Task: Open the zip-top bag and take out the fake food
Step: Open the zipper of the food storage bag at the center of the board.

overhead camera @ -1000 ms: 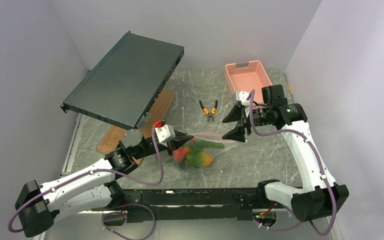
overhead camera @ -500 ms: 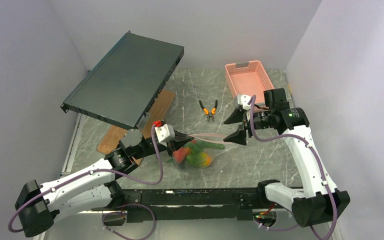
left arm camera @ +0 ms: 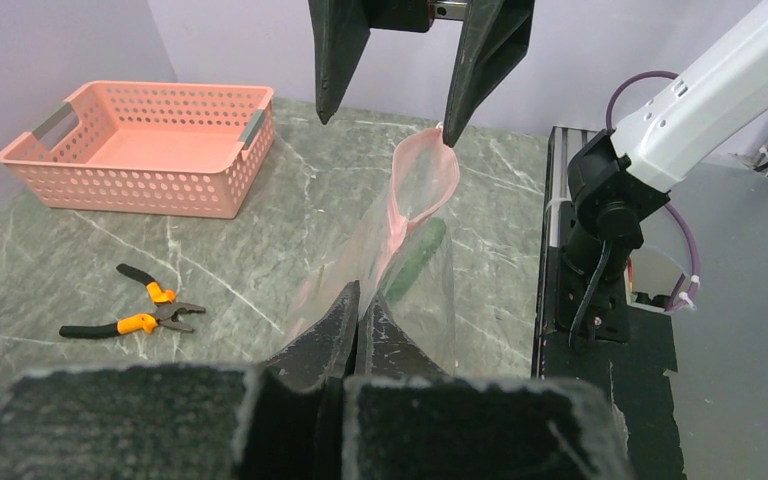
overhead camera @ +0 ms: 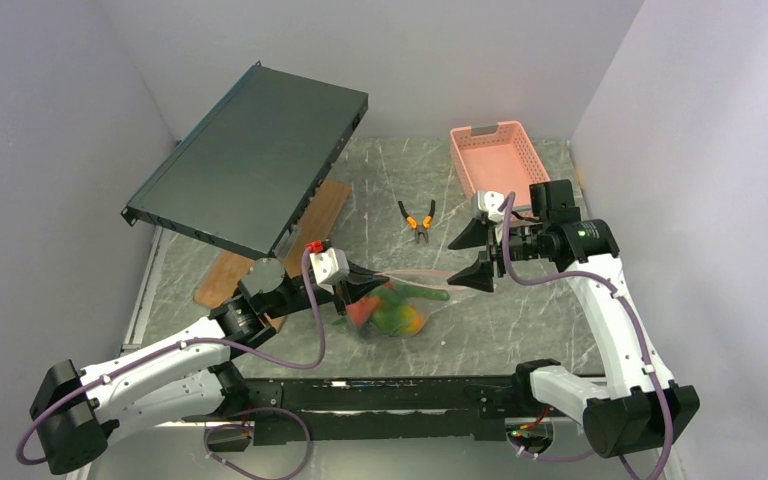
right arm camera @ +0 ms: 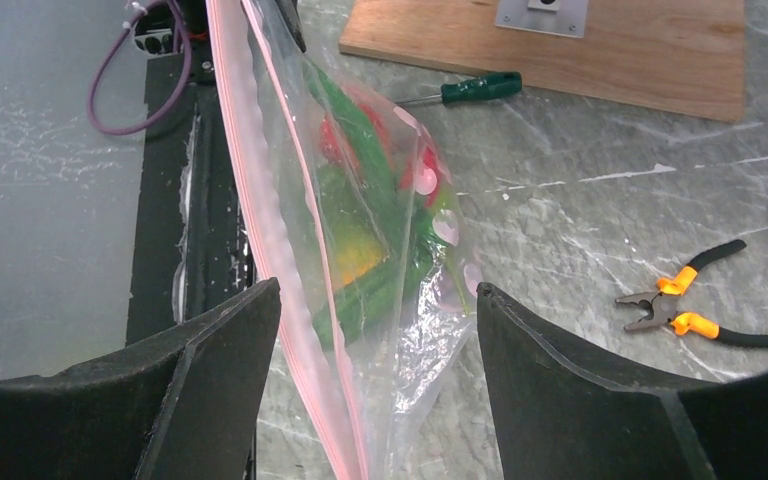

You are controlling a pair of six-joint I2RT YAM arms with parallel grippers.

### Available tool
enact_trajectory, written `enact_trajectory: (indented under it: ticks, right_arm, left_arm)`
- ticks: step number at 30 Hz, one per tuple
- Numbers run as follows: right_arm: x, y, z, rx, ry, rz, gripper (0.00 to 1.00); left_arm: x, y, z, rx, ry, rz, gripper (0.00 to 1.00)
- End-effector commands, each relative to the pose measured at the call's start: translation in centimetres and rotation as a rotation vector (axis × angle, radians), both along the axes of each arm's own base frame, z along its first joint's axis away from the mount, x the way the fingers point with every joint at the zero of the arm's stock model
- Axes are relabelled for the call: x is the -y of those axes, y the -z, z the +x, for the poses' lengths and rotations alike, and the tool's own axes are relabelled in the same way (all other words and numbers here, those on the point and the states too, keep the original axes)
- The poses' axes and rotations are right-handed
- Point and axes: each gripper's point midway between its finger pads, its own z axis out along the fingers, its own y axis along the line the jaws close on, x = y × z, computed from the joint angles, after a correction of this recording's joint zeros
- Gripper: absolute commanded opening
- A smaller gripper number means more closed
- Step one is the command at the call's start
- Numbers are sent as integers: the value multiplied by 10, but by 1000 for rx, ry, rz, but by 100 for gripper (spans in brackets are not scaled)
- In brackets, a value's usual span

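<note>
At the far left a dark flat metal case (overhead camera: 250, 160) stands tilted above a wooden board (overhead camera: 318, 216) on the grey marbled counter (overhead camera: 530, 320). A green-handled screwdriver (right arm camera: 478, 88) lies just beside the board.

The left arm (overhead camera: 160, 362) reaches toward the middle. The left jaws are clenched on the left corner of the zip-top bag (overhead camera: 412, 275), pinching the film right at its pink strip. The bag is clear and crinkly and sits near the middle of the counter. It is held up at its mouth, so the pale pink zip strip runs as a line from the left jaws toward the right jaws.

The bag's belly sags below the strip. The fake food (overhead camera: 390, 312) is bunched there inside the plastic: long green cucumbers, a yellow-orange piece and something red. Whether the zip is sealed along its length I cannot tell.

Farther back, orange-handled pliers (overhead camera: 419, 220) lie on the counter, apart from the bag. The right jaws, on the right arm (overhead camera: 610, 300), are released and spread wide, straddling the right end of the strip. A pink basket (overhead camera: 495, 158) sits at the far right.
</note>
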Motion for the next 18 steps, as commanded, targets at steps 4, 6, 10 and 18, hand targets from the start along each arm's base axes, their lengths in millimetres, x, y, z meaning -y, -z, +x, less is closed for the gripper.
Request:
enact_trajectory:
  ticks: [4,6,10,18]
  right_arm:
    - [-1,-13,-2,51,-11,43,73]
    - [-1,-11,-2,48,-15,45,73]
    - [0,-10,-3,55,-14,45,73]
    - [2,-13,-6,67,-2,57,74]
  left_arm:
    - [0,-27,-4,41,18,-68,0]
    - [1,-26,-3,39,18,-70,0]
    - [3,-26,-4,32,28,-71,0]
    - [4,-28,-6,36,42,-64,0]
